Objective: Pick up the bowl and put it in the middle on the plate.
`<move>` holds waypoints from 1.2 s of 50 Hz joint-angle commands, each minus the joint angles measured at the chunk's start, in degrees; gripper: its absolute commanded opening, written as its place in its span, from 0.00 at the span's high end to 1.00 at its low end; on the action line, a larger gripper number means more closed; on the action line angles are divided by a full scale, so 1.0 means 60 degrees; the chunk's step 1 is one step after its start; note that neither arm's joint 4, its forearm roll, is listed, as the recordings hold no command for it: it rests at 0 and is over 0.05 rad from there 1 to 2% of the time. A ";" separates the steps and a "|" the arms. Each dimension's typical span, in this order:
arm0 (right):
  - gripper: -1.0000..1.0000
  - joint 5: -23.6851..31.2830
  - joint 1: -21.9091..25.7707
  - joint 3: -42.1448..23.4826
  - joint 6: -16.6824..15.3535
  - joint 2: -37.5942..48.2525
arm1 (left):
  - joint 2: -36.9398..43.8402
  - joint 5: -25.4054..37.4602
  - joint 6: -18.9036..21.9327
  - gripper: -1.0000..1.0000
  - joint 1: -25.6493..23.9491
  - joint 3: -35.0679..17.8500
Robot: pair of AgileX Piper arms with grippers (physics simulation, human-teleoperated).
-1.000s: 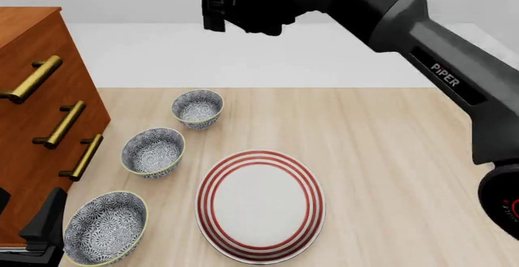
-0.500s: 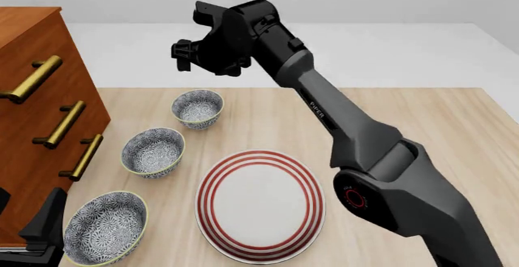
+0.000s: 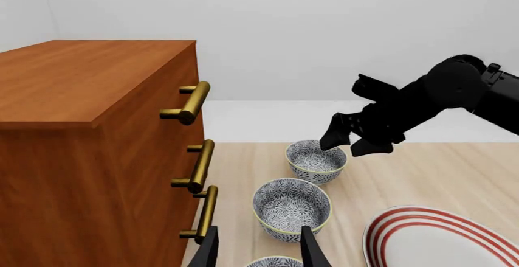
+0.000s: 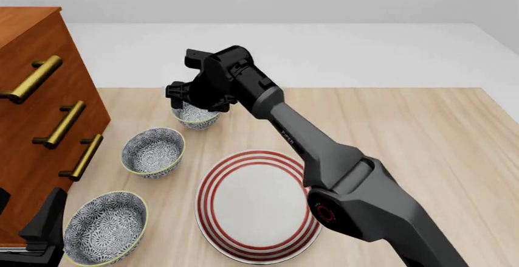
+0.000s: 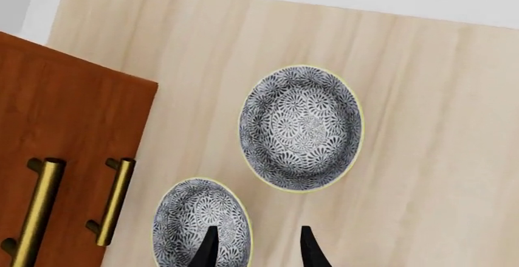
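The bowl [image 4: 152,151], deep, floral blue-grey with a pale yellow-green rim, stands in the middle of a row of three bowls beside the drawers. It also shows in the left wrist view [image 3: 292,209] and, cut off, in the right wrist view [image 5: 199,218]. The plate [image 4: 259,203], white with red rings, lies to its right. My right gripper [image 4: 188,97] hovers open over the far bowl [image 4: 197,112], pointing down, nothing between its fingers [image 5: 209,249]. My left gripper [image 3: 259,249] waits open at the near left, holding nothing.
A wooden drawer chest [image 4: 41,97] with brass handles stands along the left, close to the bowls. A wider bowl of the same pattern [image 4: 106,227] sits nearest me, by the left gripper. The right arm [image 4: 324,157] stretches over the plate's far edge.
The right arm has swung in and come down, from high above the back of the table to just over the far bowl. Bowls, plate and left arm have not moved.
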 commanded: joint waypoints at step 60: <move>0.00 0.0042 0.0461 -0.0098 0.0156 0.1431 | 0.0000 0.0000 0.0000 0.00 0.0000 0.0000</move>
